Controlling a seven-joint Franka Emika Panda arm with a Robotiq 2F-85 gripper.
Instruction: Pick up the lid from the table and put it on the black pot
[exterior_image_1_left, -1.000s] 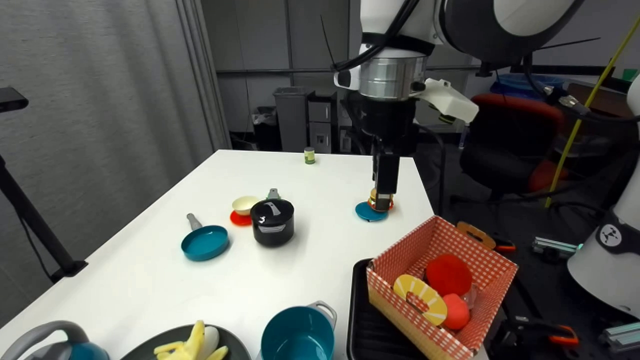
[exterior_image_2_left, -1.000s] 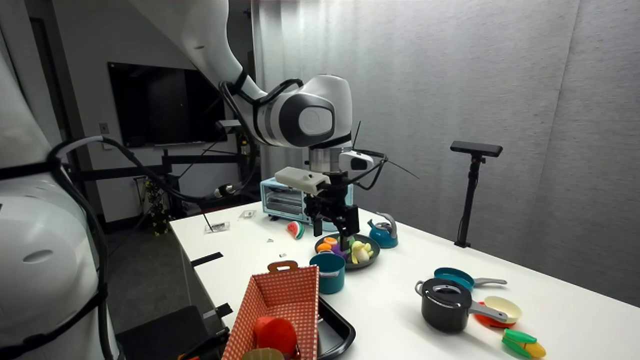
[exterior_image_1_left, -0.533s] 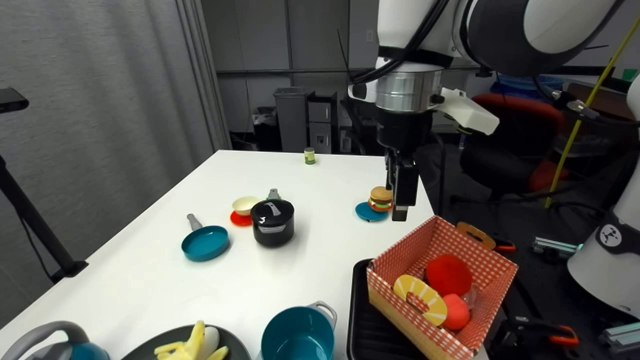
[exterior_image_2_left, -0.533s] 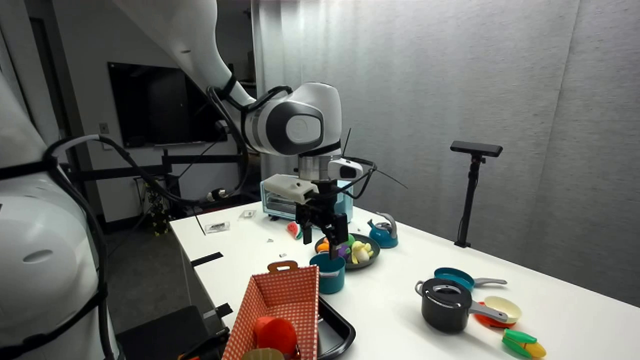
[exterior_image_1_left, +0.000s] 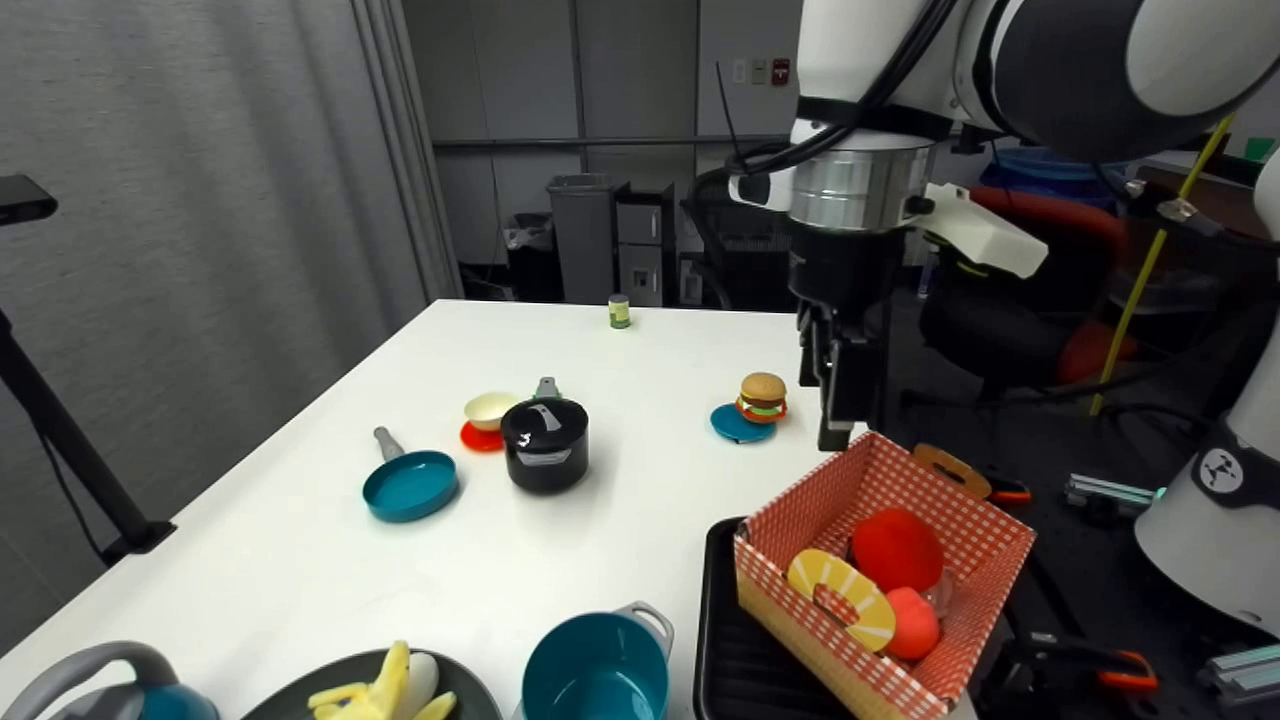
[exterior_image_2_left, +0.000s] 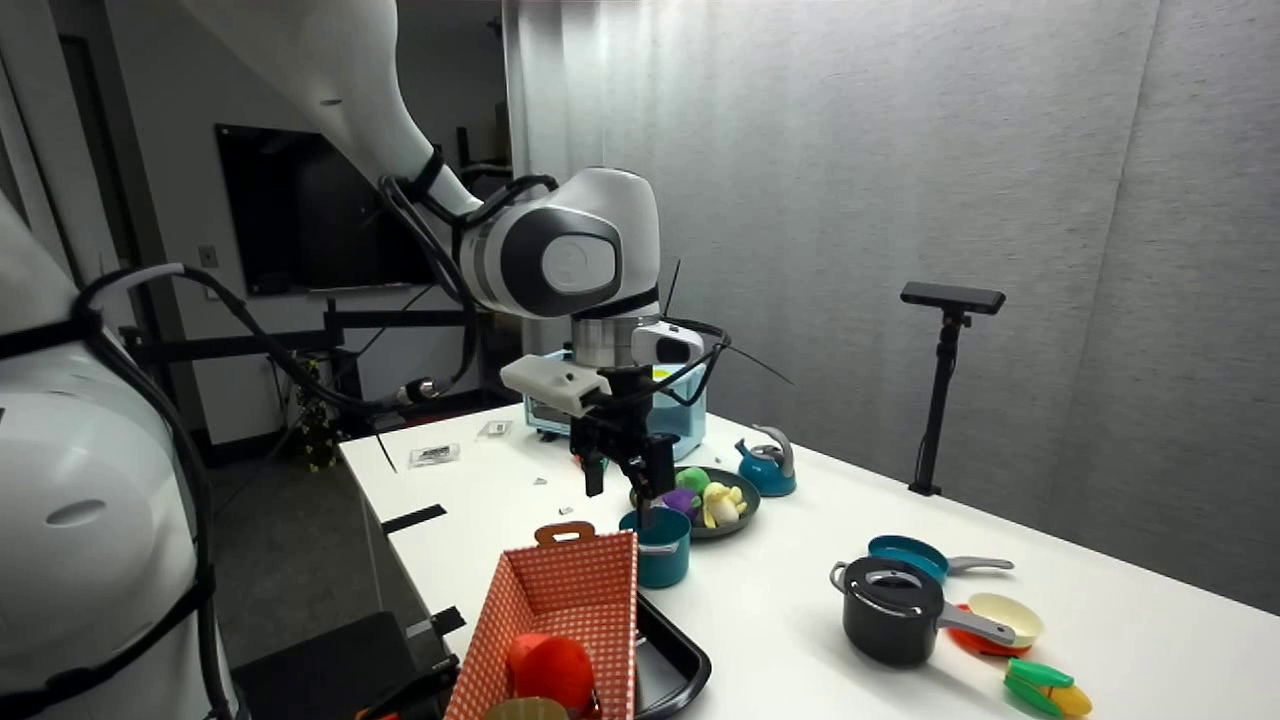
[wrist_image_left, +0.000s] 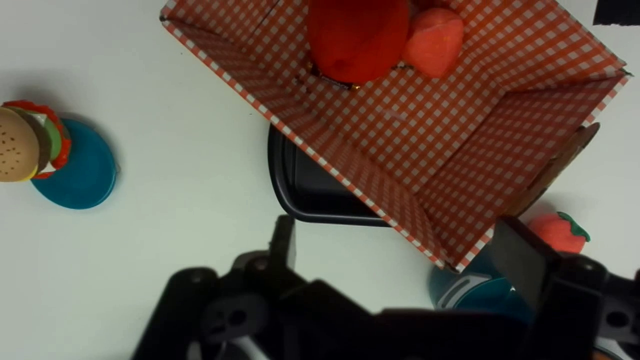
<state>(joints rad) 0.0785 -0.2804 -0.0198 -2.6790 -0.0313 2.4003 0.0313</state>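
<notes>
Gripper (wrist_image_left: 395, 232) hanging above table (exterior_image_1_left: 600, 560), near red gingham box (exterior_image_1_left: 818, 505), jaws spread wide! And lid (exterior_image_1_left: 557, 431)? Seated atop upright black saucepan (exterior_image_1_left: 548, 474), left of box and farther off in an exterior view. Teal frying pan (exterior_image_1_left: 410, 486) just left of saucepan.

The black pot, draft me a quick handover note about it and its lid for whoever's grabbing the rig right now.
Gripper: open, nothing between its fingers, in the air near the red-and-white checkered box.
Black pot: upright on the white table, near the cream bowl.
Lid: on top of the black pot in both exterior views, looking level; the wrist view does not show it.
Done: lid is on the pot, gripper clear of both.
Left: apparently nothing more to place; perhaps check that the lid is fully seated, then park the arm.
</notes>
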